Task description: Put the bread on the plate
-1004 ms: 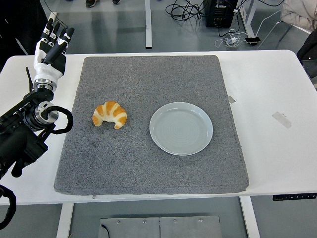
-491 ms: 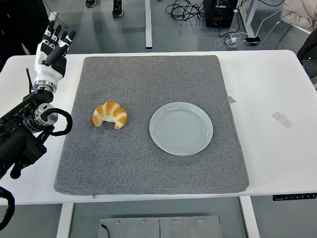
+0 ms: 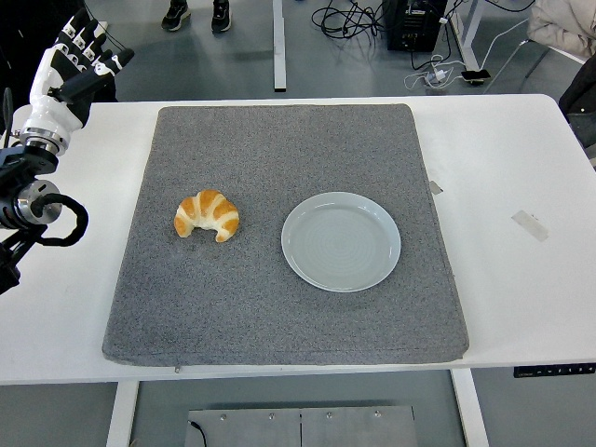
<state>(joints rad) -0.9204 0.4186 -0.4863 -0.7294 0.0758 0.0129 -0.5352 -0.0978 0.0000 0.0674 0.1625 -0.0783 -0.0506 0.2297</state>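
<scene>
I see a round pale plate lying flat on the big gray mat. The plate has nothing in it. It sits a bit right of the middle of the mat.

The bread is a small curved roll, golden with white stripes. It lies on the mat to the left of the plate, near it but not touching. Its two ends point down toward me.

The mat covers most of the white table. A small strip of tape is stuck on the bare table off to the right.

My left hand is up at the far left corner of the table, well apart from the bread. Its fingers are spread out and pointing up, and it holds nothing. I do not see my right hand at all.

A moment ago my left hand was closer in, right by the left edge of the mat, and more of the black arm showed. Now the hand has moved out to the left and a bit farther up, so less of the arm is in the picture. The bread and the plate are in the same spots as before.

At the top, past the table, a person's shoes stand on the floor.
</scene>
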